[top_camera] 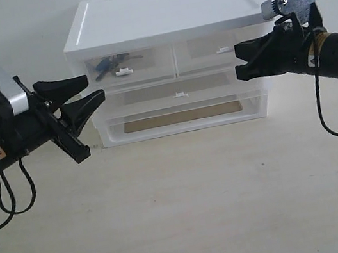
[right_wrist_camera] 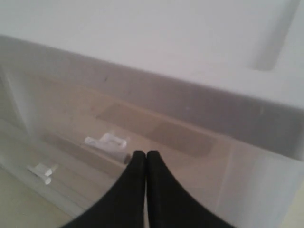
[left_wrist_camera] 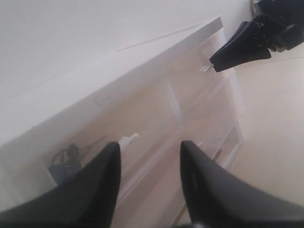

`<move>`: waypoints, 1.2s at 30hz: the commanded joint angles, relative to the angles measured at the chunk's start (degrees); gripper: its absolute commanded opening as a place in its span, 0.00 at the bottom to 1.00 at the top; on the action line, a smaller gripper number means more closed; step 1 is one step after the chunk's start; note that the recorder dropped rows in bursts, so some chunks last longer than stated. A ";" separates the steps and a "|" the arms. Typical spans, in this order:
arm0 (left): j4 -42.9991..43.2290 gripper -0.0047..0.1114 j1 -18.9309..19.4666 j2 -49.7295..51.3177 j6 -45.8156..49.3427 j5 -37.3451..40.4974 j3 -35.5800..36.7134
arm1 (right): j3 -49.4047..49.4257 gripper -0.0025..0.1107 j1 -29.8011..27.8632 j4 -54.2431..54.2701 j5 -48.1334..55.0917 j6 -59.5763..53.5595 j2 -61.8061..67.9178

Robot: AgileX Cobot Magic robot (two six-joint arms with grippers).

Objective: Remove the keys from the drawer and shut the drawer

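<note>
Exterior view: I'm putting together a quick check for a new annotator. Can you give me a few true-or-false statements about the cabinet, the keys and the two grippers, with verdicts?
1. The keys lie inside the upper left drawer. True.
2. That drawer is pulled well out of the cabinet. False: its front sits level with the upper right drawer beside it, so it is closed.
3. The left gripper is open and holds nothing. True.
4. The right gripper is clamped on the keys. False: it is shut on nothing, its tip close in front of the upper right drawer, and the keys are in the other drawer.
</note>
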 commanded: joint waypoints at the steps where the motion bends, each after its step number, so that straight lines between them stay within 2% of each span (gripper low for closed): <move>1: -2.16 0.43 -0.45 0.23 2.26 0.27 -0.17 | -1.72 0.02 -0.52 6.66 -0.10 -2.27 1.12; 6: -3.38 0.48 -0.56 0.23 8.88 0.27 -0.17 | -1.72 0.02 -0.52 8.83 -1.23 -3.71 1.12; 10: -3.60 0.48 -1.25 0.23 10.91 2.31 -2.09 | -1.72 0.02 -0.52 8.83 -3.43 -3.58 1.12; 17: -3.30 0.48 -5.52 1.34 13.94 10.25 -8.06 | -1.72 0.02 -0.52 8.96 -3.65 -3.58 1.12; 21: -3.30 0.48 -6.29 3.96 20.28 11.98 -10.30 | -1.72 0.02 -0.52 8.96 -3.48 -3.58 1.12; 25: -4.71 0.48 -6.29 6.77 27.05 11.75 -12.04 | -1.72 0.02 -0.52 8.96 -3.48 -3.58 1.12; 29: -6.77 0.48 -6.51 9.40 32.79 8.03 -13.96 | -1.72 0.02 -0.52 8.96 -3.47 -3.71 1.12; 36: -8.25 0.48 -6.51 11.74 35.30 7.72 -16.96 | -1.72 0.02 -0.52 8.96 -3.47 -3.71 1.12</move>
